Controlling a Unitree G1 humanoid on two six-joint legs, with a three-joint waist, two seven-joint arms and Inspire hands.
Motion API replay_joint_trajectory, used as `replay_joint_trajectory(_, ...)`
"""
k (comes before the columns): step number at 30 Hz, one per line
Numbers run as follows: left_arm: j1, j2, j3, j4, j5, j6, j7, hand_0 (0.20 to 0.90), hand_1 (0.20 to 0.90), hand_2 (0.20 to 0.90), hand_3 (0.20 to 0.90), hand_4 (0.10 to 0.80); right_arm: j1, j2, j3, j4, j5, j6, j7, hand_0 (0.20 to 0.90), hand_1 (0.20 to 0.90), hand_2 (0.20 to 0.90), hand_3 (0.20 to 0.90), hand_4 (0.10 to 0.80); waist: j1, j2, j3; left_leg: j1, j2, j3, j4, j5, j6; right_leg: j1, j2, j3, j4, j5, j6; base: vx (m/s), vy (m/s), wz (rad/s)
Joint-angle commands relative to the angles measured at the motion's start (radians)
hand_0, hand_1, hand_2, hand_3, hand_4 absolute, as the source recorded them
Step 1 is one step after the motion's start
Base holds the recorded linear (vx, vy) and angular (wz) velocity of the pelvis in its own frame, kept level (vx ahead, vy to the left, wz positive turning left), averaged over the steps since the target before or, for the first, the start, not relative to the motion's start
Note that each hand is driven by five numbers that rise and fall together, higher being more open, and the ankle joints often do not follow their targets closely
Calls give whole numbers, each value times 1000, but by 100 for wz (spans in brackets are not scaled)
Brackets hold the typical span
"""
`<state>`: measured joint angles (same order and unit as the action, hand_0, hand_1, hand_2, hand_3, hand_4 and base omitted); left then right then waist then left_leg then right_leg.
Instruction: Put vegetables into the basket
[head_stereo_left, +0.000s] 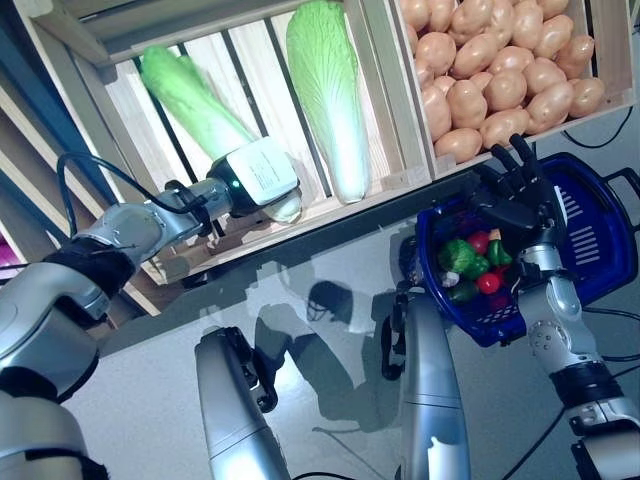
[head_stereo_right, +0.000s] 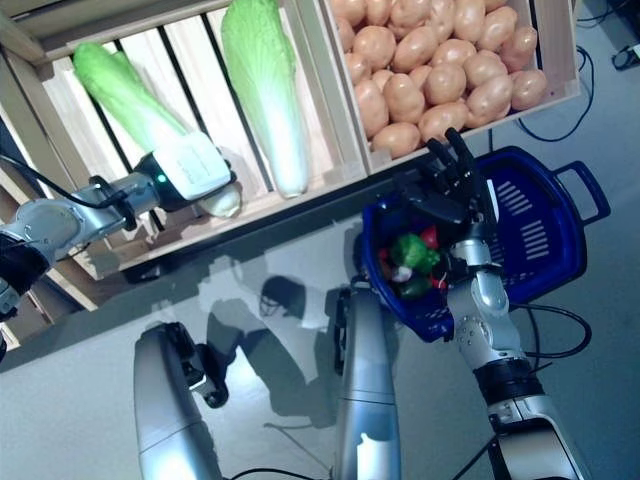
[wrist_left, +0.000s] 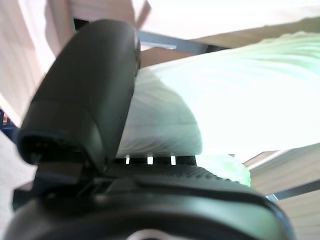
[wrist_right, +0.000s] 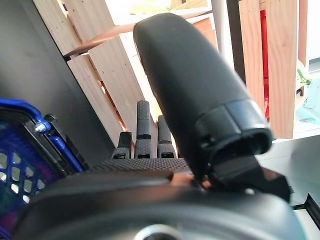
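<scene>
A long pale-green cabbage (head_stereo_left: 190, 95) lies slanted in the wooden crate (head_stereo_left: 130, 110) at the left of the stand. My left hand (head_stereo_left: 262, 180) is at its white lower end; in the left wrist view my thumb (wrist_left: 85, 100) and fingers close round the cabbage (wrist_left: 240, 95). The blue basket (head_stereo_left: 590, 230) stands on the floor at the right, with green and red vegetables (head_stereo_left: 470, 262) inside. My right hand (head_stereo_left: 515, 185) is just above the basket's far rim, fingers straight and open; it also shows in the right wrist view (wrist_right: 190, 85) beside the basket's rim (wrist_right: 20, 150).
The wooden stand (head_stereo_left: 400, 100) runs across the back, its crates divided by upright slats and fronted by a low lip. A second cabbage (head_stereo_left: 325, 90) lies right beside the held one. Grey floor (head_stereo_left: 330, 270) lies between stand and basket.
</scene>
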<state>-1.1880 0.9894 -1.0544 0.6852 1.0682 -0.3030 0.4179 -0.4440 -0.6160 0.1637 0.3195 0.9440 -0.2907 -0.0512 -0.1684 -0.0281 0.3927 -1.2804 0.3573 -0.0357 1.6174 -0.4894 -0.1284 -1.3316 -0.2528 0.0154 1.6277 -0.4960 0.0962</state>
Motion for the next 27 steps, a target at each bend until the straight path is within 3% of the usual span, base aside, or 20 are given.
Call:
replay_joint_trajectory(1, -106, 59, 24, 123, -7, 66, -4, 300, 300, 300, 300, 400, -76, 9, -74, -125, -44, -98, 5, 900, 900, 900, 900, 800, -6, 12, -24, 72, 5, 72, -136, -5, 62, 126, -72, -36, -126, 57, 25, -7, -32, 2)
replay_joint_trajectory(11, -65, 112, 31, 76, 9, -19, 273, 300, 300, 300, 300, 400, -34, -6, -42, -128, -10, -113, 59, 900, 900, 900, 900, 800, -15, 31, -68, 308, -4, 146, -351, 67, 64, 369, -68, -84, -356, 108, 12, 15, 30, 2)
replay_joint_trajectory(17, -21, 133, 82, -22, -198, -53, 352, 300, 300, 300, 300, 400, -3, 11, -22, -155, -45, -122, 65, 900, 900, 900, 900, 800, 2, 39, -104, 451, -29, 157, -507, 107, 64, 491, -71, -89, -488, 133, 11, 21, -9, 4)
replay_joint_trajectory(19, 7, 128, 127, -58, -353, -89, 384, 300, 300, 300, 300, 400, 9, 19, -4, -162, -78, -126, 57, 900, 900, 900, 900, 800, 14, 41, -124, 492, -38, 150, -552, 112, 64, 529, -72, -83, -529, 138, 10, 70, -24, 8)
replay_joint_trajectory(20, 44, 118, 188, -104, -436, -120, 392, 300, 300, 300, 300, 400, 20, 39, -3, -159, -96, -130, 64, 900, 900, 900, 900, 800, 27, 41, -138, 520, -46, 149, -579, 113, 63, 554, -77, -87, -553, 142, 11, 38, -25, 3)
replay_joint_trajectory(23, 111, 100, 275, -148, -527, -173, 403, 300, 300, 300, 300, 400, 24, 64, 10, -158, -143, -144, 85, 900, 900, 900, 900, 800, 40, 41, -151, 560, -49, 155, -620, 121, 61, 589, -84, -101, -579, 146, 13, -2, -17, 6)
replay_joint_trajectory(27, 256, 17, 465, -211, -685, -297, 340, 300, 300, 300, 300, 400, 15, 68, 45, -163, -328, -175, 79, 900, 900, 900, 900, 800, 62, 37, -180, 655, -56, 170, -723, 151, 58, 671, -92, -125, -652, 164, 17, 2, -47, 1)
